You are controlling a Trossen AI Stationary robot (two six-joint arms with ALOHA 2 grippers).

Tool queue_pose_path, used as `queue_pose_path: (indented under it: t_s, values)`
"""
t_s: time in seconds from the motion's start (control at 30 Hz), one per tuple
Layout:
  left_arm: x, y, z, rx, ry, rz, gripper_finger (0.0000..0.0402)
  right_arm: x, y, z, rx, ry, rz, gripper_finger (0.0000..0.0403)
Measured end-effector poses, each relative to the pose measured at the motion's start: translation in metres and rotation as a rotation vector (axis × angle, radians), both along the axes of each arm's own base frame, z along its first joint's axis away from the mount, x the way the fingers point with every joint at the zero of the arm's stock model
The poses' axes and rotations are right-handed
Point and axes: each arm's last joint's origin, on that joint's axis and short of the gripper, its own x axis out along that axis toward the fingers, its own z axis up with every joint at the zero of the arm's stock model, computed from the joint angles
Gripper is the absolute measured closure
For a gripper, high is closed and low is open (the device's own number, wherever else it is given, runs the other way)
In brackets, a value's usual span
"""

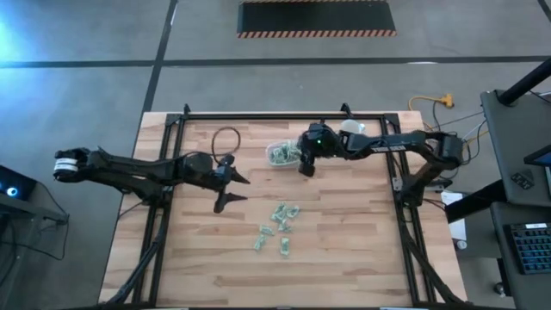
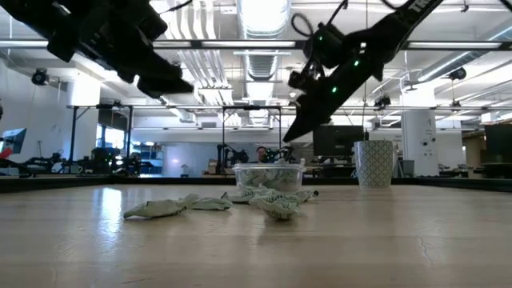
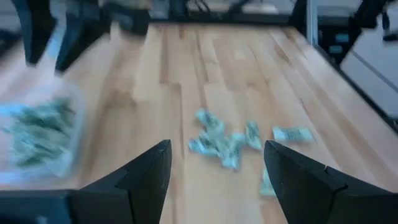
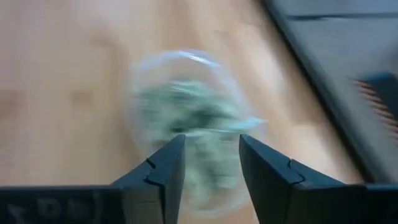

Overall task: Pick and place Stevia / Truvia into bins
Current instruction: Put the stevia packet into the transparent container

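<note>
The clear bin (image 1: 282, 154) stands on the wooden table toward its far edge, with several green-and-white Stevia packets in it (image 4: 186, 118). More packets (image 1: 277, 226) lie loose on the table's middle (image 2: 208, 204). My right gripper (image 4: 211, 146) hangs open just above the bin's right side (image 1: 306, 170), slanting down, with nothing visible between its fingers. My left gripper (image 1: 231, 194) is moving, open, above the table, left of the bin and the loose packets (image 3: 224, 143).
A white patterned cup (image 2: 374, 164) stands at the far right of the table, behind my right arm (image 1: 351, 127). A dark cable loop (image 1: 225, 138) sticks out from my left gripper, left of the bin. Bare wood stretches along the near half of the table.
</note>
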Motion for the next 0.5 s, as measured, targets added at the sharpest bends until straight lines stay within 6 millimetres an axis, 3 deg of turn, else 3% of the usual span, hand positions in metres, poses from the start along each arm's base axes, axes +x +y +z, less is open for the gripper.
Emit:
queue_pose_path:
  t_s: [0.23, 0.5]
  values:
    - [0.021, -0.018, -0.029, -0.004, 0.006, -0.087, 0.0162, -0.013, 0.031, 0.010, 0.195, 0.009, 0.295, 0.0267]
    - [0.039, -0.047, -0.059, 0.010, 0.107, -0.204, 0.0162, -0.021, 0.062, 0.004, 0.251, 0.067, 0.381, 0.0280]
